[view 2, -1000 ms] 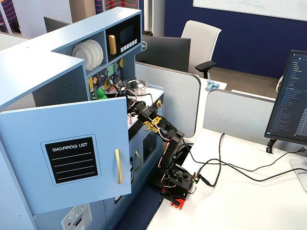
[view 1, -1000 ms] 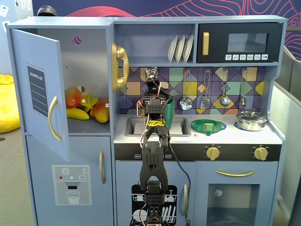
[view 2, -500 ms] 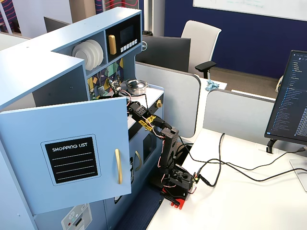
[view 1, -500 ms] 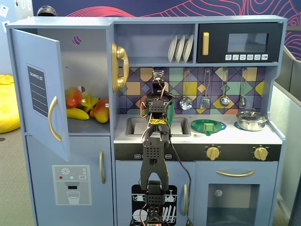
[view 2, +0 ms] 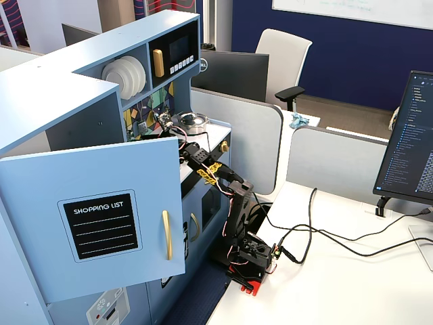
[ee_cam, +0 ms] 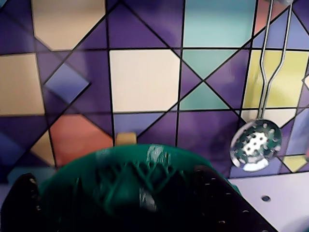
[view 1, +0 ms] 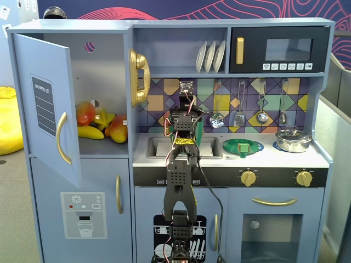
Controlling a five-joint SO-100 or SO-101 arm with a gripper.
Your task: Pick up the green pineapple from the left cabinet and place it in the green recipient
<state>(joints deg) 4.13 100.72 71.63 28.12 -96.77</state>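
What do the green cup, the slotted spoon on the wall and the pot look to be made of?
The green cup looks like moulded plastic: ribbed lattice wall, dull sheen. The slotted spoon looks like polished metal, given its bright glare and thin wire handle. The pot also seems to be shiny metal, with mirror-like highlights, though chromed plastic cannot be ruled out.

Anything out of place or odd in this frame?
Only that the upper blue-grey fridge door with the shopping-list label hangs wide open, toy fruit exposed inside. Nothing looks spilled or damaged. The dark green ribbed basket fills much of the bottom of the wrist view, blurred.
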